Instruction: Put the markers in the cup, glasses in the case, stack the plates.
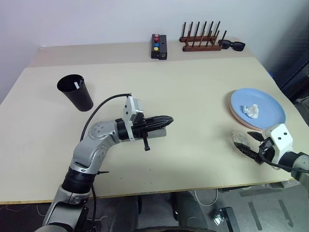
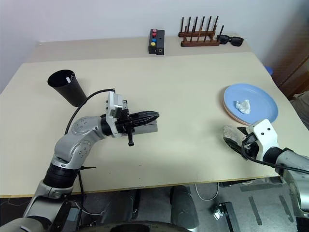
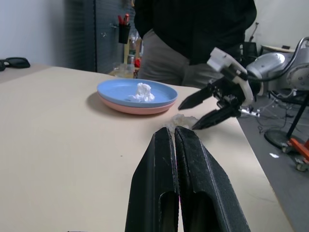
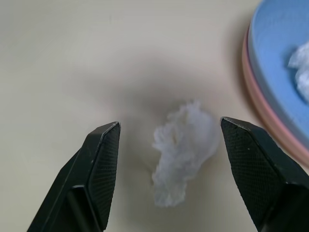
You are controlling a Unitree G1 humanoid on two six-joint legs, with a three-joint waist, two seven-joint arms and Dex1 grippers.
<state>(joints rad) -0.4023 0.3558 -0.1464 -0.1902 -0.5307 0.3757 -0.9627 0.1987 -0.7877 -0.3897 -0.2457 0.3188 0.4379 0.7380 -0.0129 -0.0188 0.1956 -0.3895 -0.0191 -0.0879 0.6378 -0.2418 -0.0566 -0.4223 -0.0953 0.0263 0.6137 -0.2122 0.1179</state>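
Nowhere legible writing: cup [image 1: 76,93] plain black, stacked plates [image 1: 257,109] unmarked.

beige table [image 1: 193,87] – white wall [image 1: 96,19], grey floor [image 1: 256,212]

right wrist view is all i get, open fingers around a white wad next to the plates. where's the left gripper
Observer: The left gripper is shut, out over the middle of the table, pointing toward the plates.
Operator: anything in the cup
Observer: The black cup stands far left with something white at its rim.
Operator: are there more wads
Observer: Yes, a second white wad lies on the blue plate; yours is on the table.
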